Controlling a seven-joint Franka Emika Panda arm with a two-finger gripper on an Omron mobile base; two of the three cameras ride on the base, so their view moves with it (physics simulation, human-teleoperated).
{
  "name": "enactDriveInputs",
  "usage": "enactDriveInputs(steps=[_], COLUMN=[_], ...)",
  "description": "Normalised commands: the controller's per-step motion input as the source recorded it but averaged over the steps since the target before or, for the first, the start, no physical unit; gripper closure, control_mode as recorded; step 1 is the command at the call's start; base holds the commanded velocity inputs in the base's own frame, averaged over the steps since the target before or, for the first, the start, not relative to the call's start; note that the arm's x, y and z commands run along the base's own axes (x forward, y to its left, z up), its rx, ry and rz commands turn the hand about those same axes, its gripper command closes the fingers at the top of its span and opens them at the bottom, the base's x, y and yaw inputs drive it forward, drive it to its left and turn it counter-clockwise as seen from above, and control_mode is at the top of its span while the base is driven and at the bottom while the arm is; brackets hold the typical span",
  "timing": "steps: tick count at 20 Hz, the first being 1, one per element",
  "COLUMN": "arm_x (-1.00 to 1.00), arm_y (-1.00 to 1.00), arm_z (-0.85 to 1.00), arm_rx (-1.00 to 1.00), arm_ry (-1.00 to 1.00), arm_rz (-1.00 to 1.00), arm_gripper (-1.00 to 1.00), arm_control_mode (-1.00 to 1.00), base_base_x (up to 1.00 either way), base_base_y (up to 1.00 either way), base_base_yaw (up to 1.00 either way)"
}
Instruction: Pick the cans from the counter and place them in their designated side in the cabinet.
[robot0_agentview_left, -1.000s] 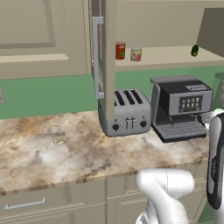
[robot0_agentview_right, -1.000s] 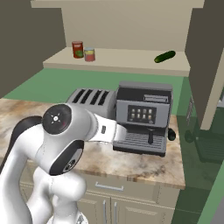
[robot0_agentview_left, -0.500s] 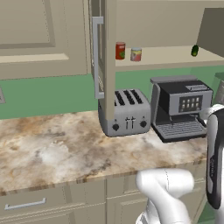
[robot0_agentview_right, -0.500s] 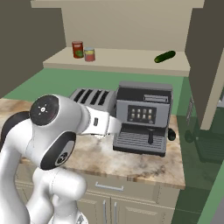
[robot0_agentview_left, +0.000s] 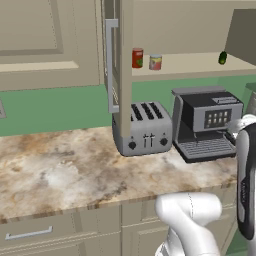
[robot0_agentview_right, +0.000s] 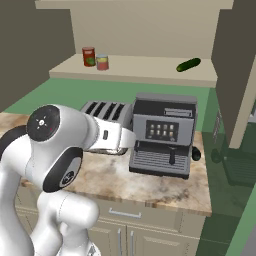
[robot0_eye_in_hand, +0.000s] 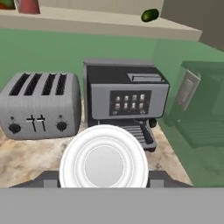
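Note:
My gripper (robot0_eye_in_hand: 103, 177) is shut on a cup (robot0_eye_in_hand: 104, 162), whose round white end faces the hand camera, above the counter (robot0_eye_in_hand: 26, 157) in front of the coffee machine. A small can with yellow and red bands (robot0_agentview_left: 155, 62) (robot0_agentview_right: 102, 62) stands on the pale shelf (robot0_agentview_left: 190, 62) of the cabinet, beside a taller red can (robot0_agentview_left: 137, 57) (robot0_agentview_right: 88, 56). The cabinet door with its grey bar handle (robot0_agentview_left: 111, 65) stands open, edge-on. My white arm (robot0_agentview_right: 75, 140) reaches over the counter (robot0_agentview_right: 115, 175).
A grey toaster (robot0_agentview_left: 142, 128) (robot0_eye_in_hand: 40, 105) and a coffee machine (robot0_agentview_left: 207, 122) (robot0_agentview_right: 162, 135) (robot0_eye_in_hand: 124, 94) stand side by side at the back of the counter under the shelf. A small dark green object (robot0_agentview_right: 188, 64) (robot0_eye_in_hand: 150, 15) lies at the shelf's right end.
In the right base view my arm's big round joint has swung a little to the left. The cans on the shelf, the toaster and the coffee machine have not moved.

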Motion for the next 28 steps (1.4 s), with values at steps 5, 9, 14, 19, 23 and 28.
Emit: enactDriveInputs(steps=[5,9,14,19,23,28], arm_x=[0.00,0.00,0.00,0.00,0.00,0.00], arm_y=[0.00,0.01,0.02,0.07,0.07,0.06], arm_z=[0.24,0.24,0.22,0.20,0.14,0.13], arm_rx=[0.00,0.00,-0.01,-0.02,-0.03,-0.03], arm_ry=[-0.06,-0.05,-0.06,-0.06,-0.05,-0.03], arm_rz=[0.02,0.02,0.03,0.03,0.02,0.02], arm_gripper=[1.00,1.00,1.00,1.00,1.00,1.00], arm_control_mode=[-1.00,-1.00,-1.00,-1.00,-1.00,-1.00], base_base_x=[0.00,0.00,0.00,0.00,0.00,0.00], base_base_y=[0.00,0.00,0.00,0.00,0.00,0.00], base_base_yaw=[0.00,0.00,0.00,0.00,0.00,0.00])
